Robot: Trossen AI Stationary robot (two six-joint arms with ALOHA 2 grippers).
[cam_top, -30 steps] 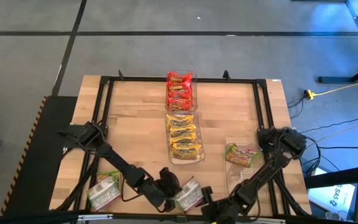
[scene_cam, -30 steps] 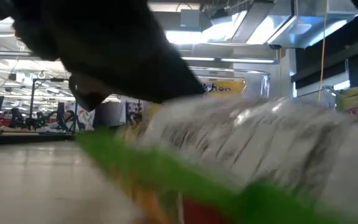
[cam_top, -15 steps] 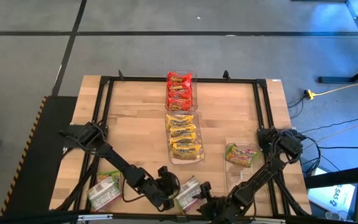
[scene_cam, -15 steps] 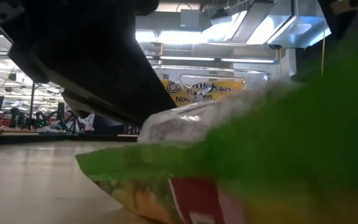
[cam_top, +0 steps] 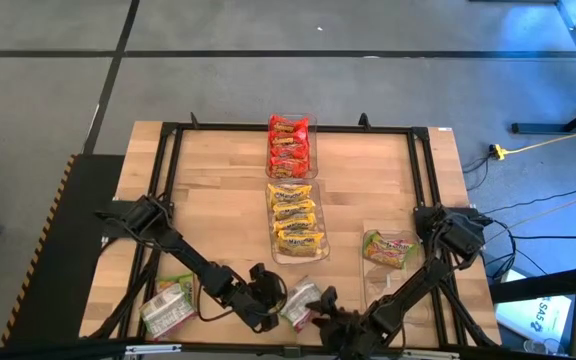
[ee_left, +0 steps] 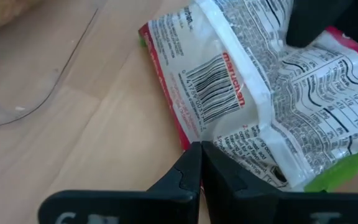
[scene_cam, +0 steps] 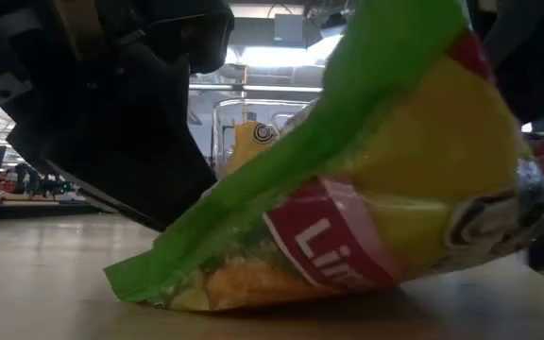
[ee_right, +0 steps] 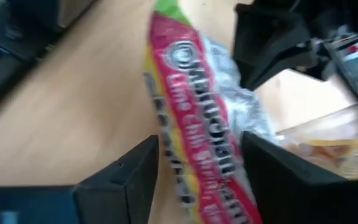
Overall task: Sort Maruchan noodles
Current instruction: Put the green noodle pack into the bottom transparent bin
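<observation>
A green, pink and yellow Maruchan noodle packet point(cam_top: 301, 300) stands tipped up near the table's front edge, between my two grippers. In the low view the packet point(scene_cam: 376, 189) shows its printed front, with its lower long edge on the wood. My left gripper point(ee_left: 199, 152) is shut, its tips at the packet's red-trimmed edge. My right gripper point(ee_right: 197, 168) has the packet between its fingers. A second green packet point(cam_top: 168, 308) lies flat at the front left. My left gripper touches the packet's red-trimmed long edge point(ee_left: 188, 138) with its shut fingertips, slanting down from the table's left. Whether any wrapper is caught between the tips, I cannot tell. My right gripper is still closing on the packet between its two fingers, one toward the printed front point(ee_right: 166, 149), one toward the silvery back point(ee_right: 244, 124). It comes slanting down from the near right. The packet sits tilted between the fingers, lower edge point(scene_cam: 253, 297) on the table.
Clear bins stand in a row down the table's middle: red packets point(cam_top: 290, 145) at the far end, yellow packets point(cam_top: 296, 222) in the centre. A bin on the right point(cam_top: 396, 285) holds one green packet point(cam_top: 388, 250). A black frame runs around the tabletop.
My right gripper has come down and toward the table's left onto the packet, rolling its wrist. The packet, lying flat a second ago, has tipped up: one long edge stays on the table, the other has risen. My left gripper has sunk slightly at the packet's edge.
</observation>
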